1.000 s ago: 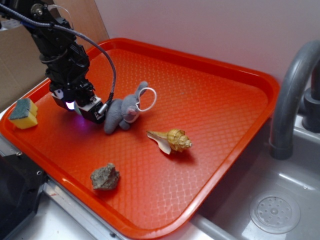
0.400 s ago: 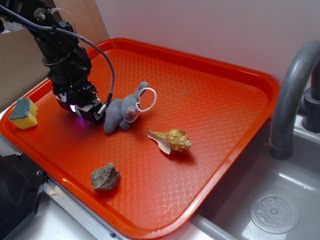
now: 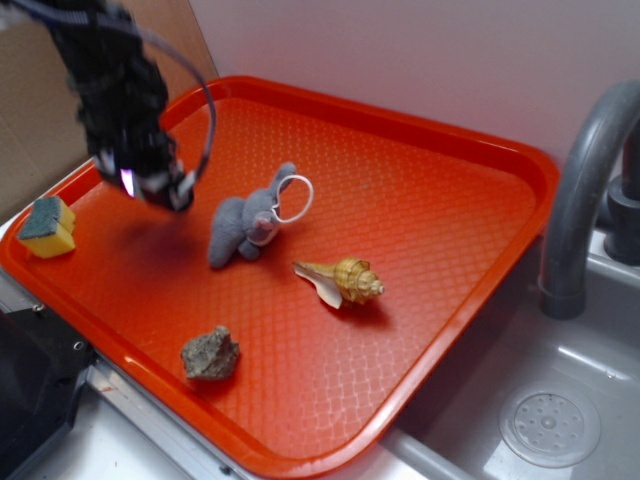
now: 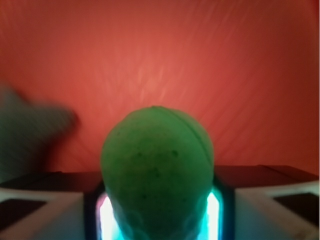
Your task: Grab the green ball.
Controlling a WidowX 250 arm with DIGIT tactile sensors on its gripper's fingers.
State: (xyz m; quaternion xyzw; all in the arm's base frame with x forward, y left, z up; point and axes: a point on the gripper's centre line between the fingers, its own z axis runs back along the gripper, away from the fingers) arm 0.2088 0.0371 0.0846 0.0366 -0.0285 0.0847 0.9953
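One object, the green ball, sits clamped in the end effector above the tray near the bunny; maintain grip pressure and lift vertically, avoiding lateral swing.

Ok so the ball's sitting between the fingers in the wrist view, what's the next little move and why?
Probably keep lifting straight up with the jaws shut. The wrist view shows the green ball filling the gap of the gripper, and the exterior view shows the gripper raised off the orange tray, close beside the grey bunny.
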